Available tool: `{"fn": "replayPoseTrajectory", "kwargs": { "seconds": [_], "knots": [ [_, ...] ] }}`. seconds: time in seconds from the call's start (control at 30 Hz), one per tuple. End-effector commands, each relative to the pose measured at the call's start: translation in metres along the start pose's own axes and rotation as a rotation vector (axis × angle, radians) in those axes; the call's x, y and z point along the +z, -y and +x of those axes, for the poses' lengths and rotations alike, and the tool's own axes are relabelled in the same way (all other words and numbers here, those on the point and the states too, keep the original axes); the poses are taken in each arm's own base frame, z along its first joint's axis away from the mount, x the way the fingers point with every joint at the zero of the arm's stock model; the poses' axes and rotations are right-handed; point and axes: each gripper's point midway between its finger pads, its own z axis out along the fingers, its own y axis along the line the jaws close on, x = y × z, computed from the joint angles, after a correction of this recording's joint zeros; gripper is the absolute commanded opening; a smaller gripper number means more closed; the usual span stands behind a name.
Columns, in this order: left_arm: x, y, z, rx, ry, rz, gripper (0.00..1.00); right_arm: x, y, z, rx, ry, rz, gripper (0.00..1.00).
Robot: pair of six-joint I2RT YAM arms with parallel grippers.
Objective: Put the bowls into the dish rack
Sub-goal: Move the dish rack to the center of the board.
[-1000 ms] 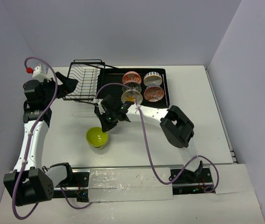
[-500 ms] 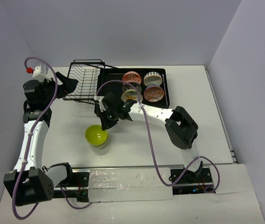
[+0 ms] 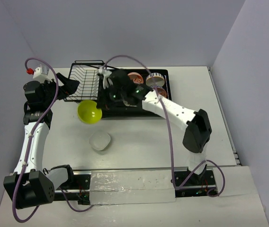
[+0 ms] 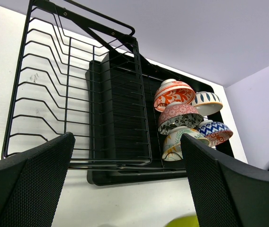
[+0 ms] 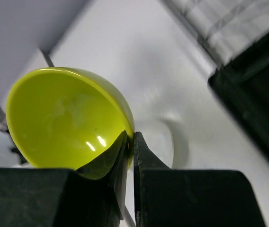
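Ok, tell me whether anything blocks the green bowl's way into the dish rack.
Nothing visible does. The right gripper holds the green bowl in the air just off the dish rack's near left corner. The slats beside it are bare, and the racked bowls stand at its right end.

- A white table (image 3: 139, 151) with a matte top runs back to the far wall.
- The back wall (image 3: 125, 28) is plain pale lilac-grey.
- A left wall (image 3: 2, 56) and a right wall (image 3: 262, 71) of the same colour close in the sides.
- The light is even, with soft shadows.
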Motion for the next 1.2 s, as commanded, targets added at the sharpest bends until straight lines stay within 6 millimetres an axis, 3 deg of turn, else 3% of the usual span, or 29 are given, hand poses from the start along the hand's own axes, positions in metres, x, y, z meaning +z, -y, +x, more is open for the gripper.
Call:
{"fn": "replayPoseTrajectory", "kwargs": {
  "seconds": [0.0, 0.2, 0.23, 0.27, 0.33, 0.5, 0.63, 0.93, 1.17],
  "knots": [
    [-0.004, 0.011, -0.012, 0.017, 0.048, 0.045, 0.99, -0.067, -0.04, -0.102, -0.032, 0.265, -0.092, 0.0],
    [-0.005, 0.011, -0.013, 0.018, 0.051, 0.04, 0.99, -0.08, -0.006, -0.165, 0.007, 0.384, 0.011, 0.0],
    [-0.004, 0.01, -0.013, 0.017, 0.051, 0.037, 0.99, -0.09, -0.007, -0.18, 0.004, 0.411, 0.007, 0.0],
    [-0.005, 0.01, -0.013, 0.017, 0.052, 0.035, 0.99, -0.075, 0.007, -0.179, 0.018, 0.392, 0.023, 0.0],
    [-0.005, 0.009, -0.012, 0.018, 0.054, 0.029, 0.99, -0.069, 0.028, -0.189, 0.037, 0.408, 0.051, 0.0],
    [-0.002, 0.005, -0.01, 0.011, 0.044, 0.02, 0.99, -0.054, 0.063, -0.197, 0.064, 0.438, 0.084, 0.0],
    [0.0, 0.001, -0.008, 0.007, 0.04, 0.01, 0.99, -0.036, 0.079, -0.196, 0.082, 0.439, 0.074, 0.0],
    [0.009, -0.005, 0.001, -0.005, 0.01, 0.0, 0.99, -0.022, 0.083, -0.195, 0.097, 0.444, 0.044, 0.0],
    [0.03, -0.006, 0.024, 0.01, -0.064, 0.038, 0.99, -0.022, 0.092, -0.186, 0.109, 0.425, 0.04, 0.0]
  ]
}}
